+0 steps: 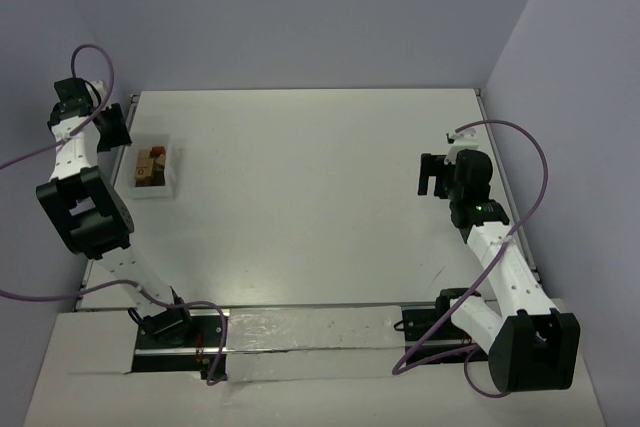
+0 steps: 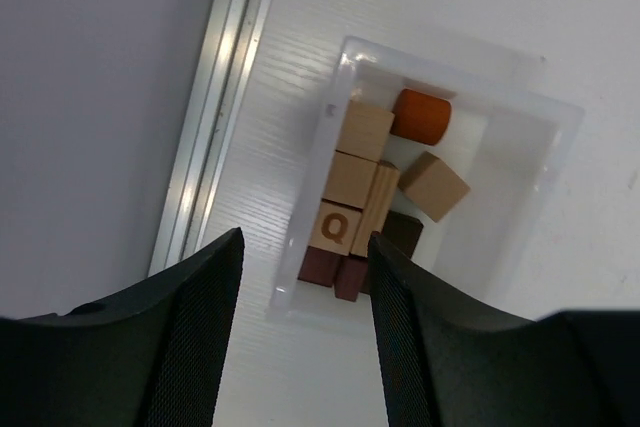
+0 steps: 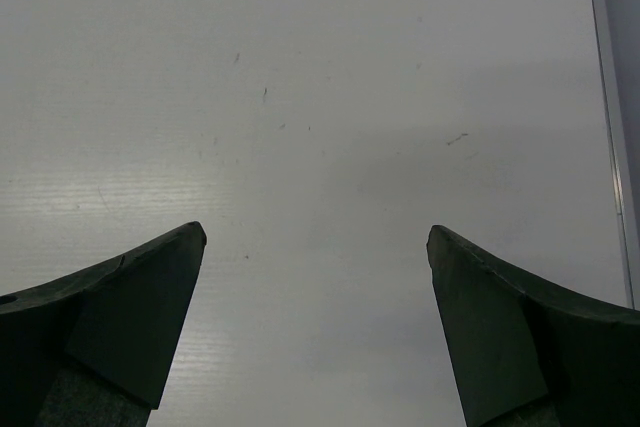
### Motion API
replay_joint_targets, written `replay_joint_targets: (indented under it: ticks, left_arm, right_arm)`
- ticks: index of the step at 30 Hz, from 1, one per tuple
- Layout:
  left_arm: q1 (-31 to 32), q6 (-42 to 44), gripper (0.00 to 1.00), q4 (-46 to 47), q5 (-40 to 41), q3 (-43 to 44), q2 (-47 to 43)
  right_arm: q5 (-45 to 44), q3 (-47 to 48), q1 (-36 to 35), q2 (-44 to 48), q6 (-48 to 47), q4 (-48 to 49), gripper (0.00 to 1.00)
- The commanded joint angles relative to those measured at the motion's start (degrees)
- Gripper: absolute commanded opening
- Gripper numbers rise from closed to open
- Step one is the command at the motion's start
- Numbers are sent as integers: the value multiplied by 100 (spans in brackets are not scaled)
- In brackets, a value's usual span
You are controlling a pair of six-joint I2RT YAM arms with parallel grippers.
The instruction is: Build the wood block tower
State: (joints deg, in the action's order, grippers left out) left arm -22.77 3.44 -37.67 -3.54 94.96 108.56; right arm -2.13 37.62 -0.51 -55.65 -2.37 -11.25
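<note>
Wood blocks (image 2: 352,179) untouched, both jaws open
They lie mid-frame in a clear tray (image 2: 520,107), just above the left gripper (image 2: 303,242); right gripper (image 3: 315,237) is spread too.

The wood blocks (image 1: 150,168) lie packed together in a small tray (image 1: 172,159) at the nine o'clock edge of the table (image 1: 300,207). The left gripper (image 1: 118,132) hangs just behind the tray, toward ten o'clock. The right gripper (image 1: 432,177) hangs well apart from them at three o'clock, over the tabletop.
</note>
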Motion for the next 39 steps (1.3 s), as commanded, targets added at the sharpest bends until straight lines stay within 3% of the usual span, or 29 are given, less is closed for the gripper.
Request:
replay_joint_targets:
  ticks: [1, 15, 27, 32, 39]
  left_arm:
    - [-29, 160, 59, -129, 263, 575, 307]
    - [-27, 355, 55, 27, 35, 503, 1024]
    - [-29, 436, 29, 28, -183, 518, 1489]
    - [-26, 399, 1, 90, -191, 403, 1334]
    - [-14, 273, 0, -65, -494, 338, 623]
  right_arm:
    - [7, 299, -45, -55, 88, 70, 100]
    - [-42, 325, -45, -164, 88, 63, 100]
    - [-69, 322, -49, -194, 111, 91, 100]
    - [-51, 325, -51, -201, 123, 84, 100]
    - [-35, 316, -45, -146, 123, 86, 100]
